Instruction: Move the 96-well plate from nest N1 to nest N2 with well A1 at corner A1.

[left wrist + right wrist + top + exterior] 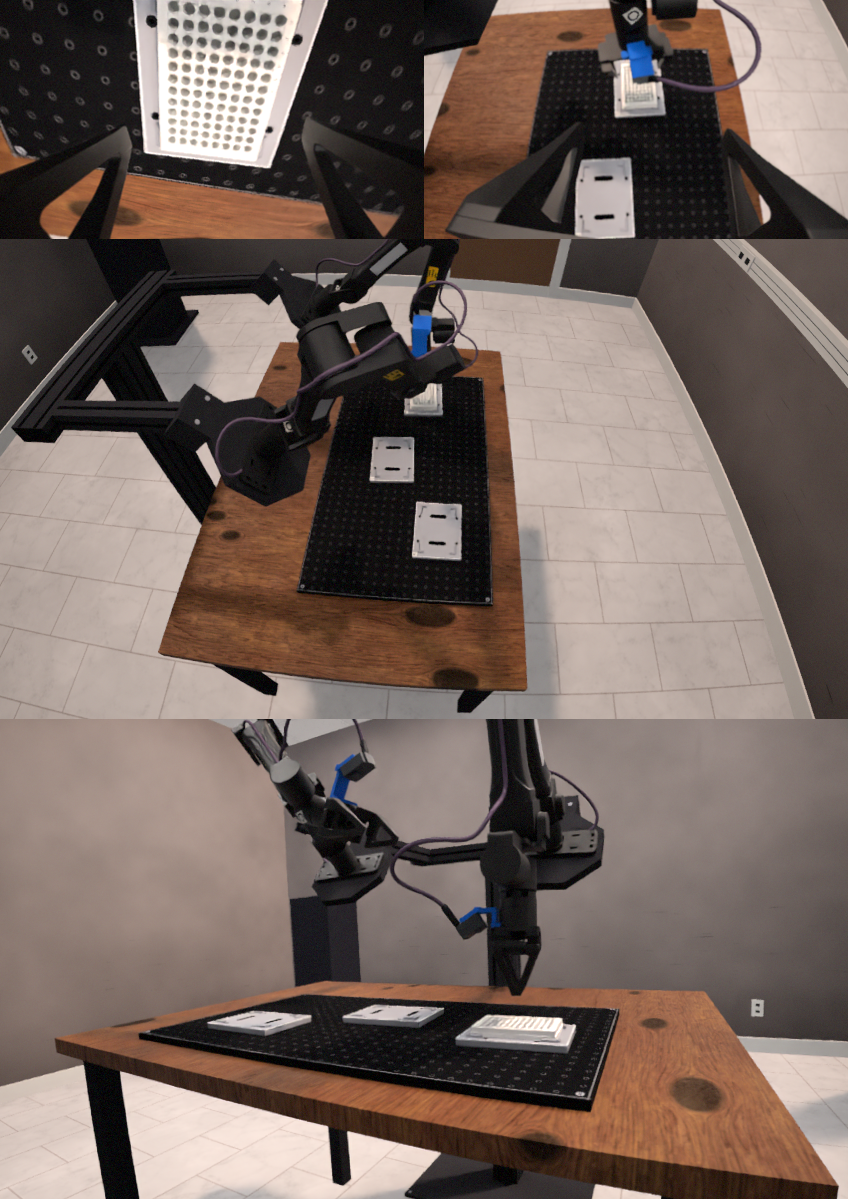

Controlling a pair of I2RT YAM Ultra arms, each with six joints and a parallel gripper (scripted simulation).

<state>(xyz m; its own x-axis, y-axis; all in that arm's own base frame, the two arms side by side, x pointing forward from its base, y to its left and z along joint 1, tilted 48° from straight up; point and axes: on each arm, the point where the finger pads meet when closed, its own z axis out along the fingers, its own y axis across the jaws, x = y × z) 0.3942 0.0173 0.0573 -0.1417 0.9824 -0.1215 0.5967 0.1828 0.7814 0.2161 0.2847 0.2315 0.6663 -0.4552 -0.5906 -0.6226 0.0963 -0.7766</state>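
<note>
The white 96-well plate [423, 398] [517, 1025] [214, 90] [639, 92] lies in nest N1 [505, 1044] [149, 75] [639, 115]. Its cut corner is not clear to me. My left gripper [516, 991] [215, 131] is open and empty, above the plate, towards its left-hand end. In the left wrist view its fingers stand either side of the plate's line, near one short end. N2, the right-hand nest [437, 530] [249, 1021], is empty. My right gripper [652, 131] is open and empty, high above the board.
Another empty white nest [392, 460] [392, 1015] [615, 196] lies between N1 and N2, closer to the arms. All three nests sit on the black perforated board [357, 548] [380, 1058] on the wooden table [267, 619]. The right arm partly hides the left gripper in the top view.
</note>
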